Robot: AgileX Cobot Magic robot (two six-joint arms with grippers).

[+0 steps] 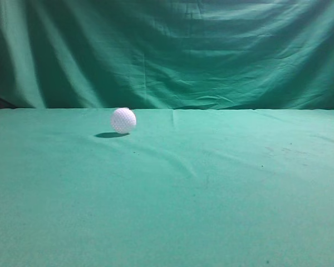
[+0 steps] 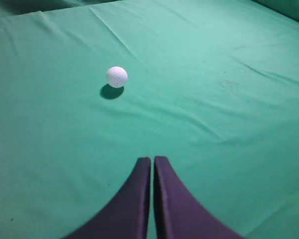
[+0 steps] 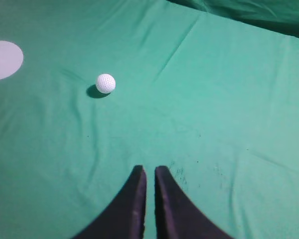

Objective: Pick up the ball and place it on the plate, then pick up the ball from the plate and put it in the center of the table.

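Left gripper (image 2: 153, 164): sitting at frame bottom, fingers pressed together, gripping nothing.
Right gripper (image 3: 150, 173): likewise closing on nothing.
Ball (image 2: 116, 76): round, lacking any long axis, resting on the table (image 2: 229, 124) upper left, well apart from both.
Plate (image 3: 2, 59): showing at upper left.

We see a white, dimpled ball (image 1: 123, 120) on a table (image 1: 211, 211) draped in bright green cloth. Behind hangs a darker green curtain (image 1: 167, 50). A pale white plate (image 3: 2, 59) shows alongside dark gripper fingers (image 3: 127, 209).

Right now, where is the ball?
The ball rests on the green table, left of centre in the exterior view near the far edge. In the right wrist view it lies right of the white plate.
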